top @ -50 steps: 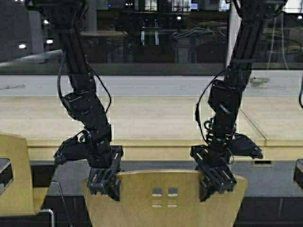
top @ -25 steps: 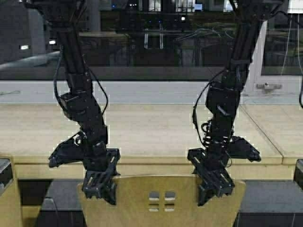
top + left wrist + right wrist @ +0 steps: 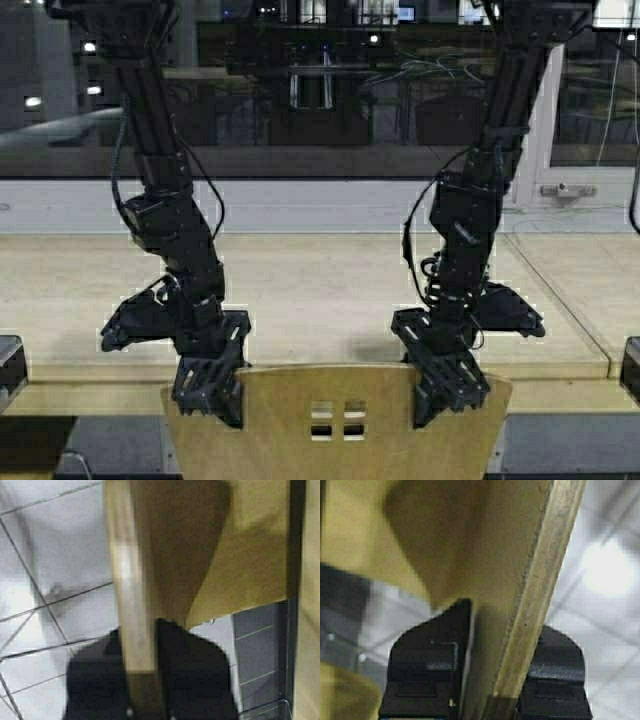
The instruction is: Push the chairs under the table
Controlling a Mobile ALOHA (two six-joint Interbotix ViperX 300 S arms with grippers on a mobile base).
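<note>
Mustard-yellow moulded chair back (image 3: 337, 420), just short of the pale beige tabletop (image 3: 300, 290), was clamped by left gripper (image 3: 208, 388) and right gripper (image 3: 450, 385); uneven pushing risked skewing it — or slipping.

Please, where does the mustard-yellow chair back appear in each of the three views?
High view: mustard-yellow moulded chair back, bottom centre, between both grippers.
Left wrist view: its top edge runs between the left gripper's fingers.
Right wrist view: edge between the right gripper's fingers.
Shared landmark: that edge.
</note>
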